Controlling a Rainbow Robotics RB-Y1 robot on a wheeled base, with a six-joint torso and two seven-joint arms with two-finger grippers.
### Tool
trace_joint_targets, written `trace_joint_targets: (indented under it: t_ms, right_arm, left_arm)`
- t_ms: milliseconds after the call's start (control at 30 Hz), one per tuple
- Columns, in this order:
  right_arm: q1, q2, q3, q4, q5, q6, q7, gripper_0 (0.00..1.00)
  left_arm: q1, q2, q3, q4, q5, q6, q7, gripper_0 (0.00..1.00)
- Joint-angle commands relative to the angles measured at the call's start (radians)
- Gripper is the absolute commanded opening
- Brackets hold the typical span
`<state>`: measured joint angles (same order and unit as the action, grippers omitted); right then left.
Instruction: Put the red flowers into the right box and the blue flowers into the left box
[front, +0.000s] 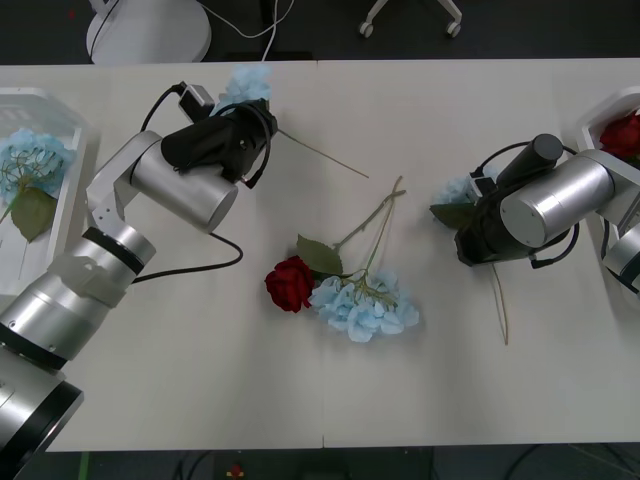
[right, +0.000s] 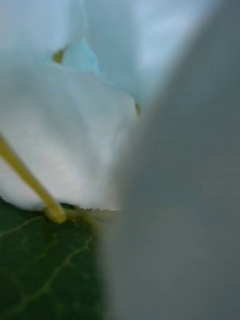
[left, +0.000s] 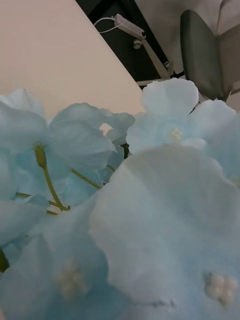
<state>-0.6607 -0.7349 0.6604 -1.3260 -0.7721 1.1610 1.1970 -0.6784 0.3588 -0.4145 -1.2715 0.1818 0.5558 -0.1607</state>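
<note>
My left gripper holds a blue flower (front: 246, 84) above the table near the far edge, its thin stem running right, and the gripper (front: 228, 106) sits right at its head; pale petals (left: 150, 200) crowd the left wrist view. My right gripper (front: 468, 212) is down on another blue flower (front: 458, 190), whose stem (front: 500, 300) trails toward the front edge; petals (right: 65, 140) and a green leaf (right: 40, 270) press close in the right wrist view. One red flower (front: 290, 283) and a blue flower (front: 365, 305) lie together mid-table. The left box (front: 62, 215) holds a blue flower (front: 30, 155). The right box (front: 600, 112) holds a red flower (front: 622, 132).
The white table (front: 180, 380) stretches between the two boxes. A black cable (front: 205, 268) from my left arm loops over the table. Chair bases (front: 150, 30) stand on the dark floor beyond the far edge, and a grey chair (left: 200, 50) stands beyond the table.
</note>
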Motion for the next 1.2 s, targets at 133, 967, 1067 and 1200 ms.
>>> trace_joint_targets:
  t_ms: [133, 967, 1067, 1200]
  right_arm:
    - [-0.036, 0.015, -0.013, -0.005, -0.006, -0.006, 0.0, 0.0]
    - [-0.158, -0.02, -0.404, -0.01, -0.532, -0.004, 0.596, 0.0]
    - [-0.195, 0.0, -0.404, -0.01, -0.615, -0.004, 0.668, 0.0]
    - [-0.237, 0.061, -0.404, -0.01, -0.682, -0.021, 0.744, 0.0]
  left_arm:
    - [0.083, 0.094, 0.011, -0.144, 0.015, 0.035, -0.085, 0.0]
    - [0.031, 0.095, 0.416, -0.279, 0.318, 0.658, -1.217, 0.0]
    - [0.031, 0.095, 0.404, -0.255, 0.317, 0.656, -1.224, 0.0]
    - [0.033, 0.092, 0.385, -0.223, 0.314, 0.645, -1.218, 0.01]
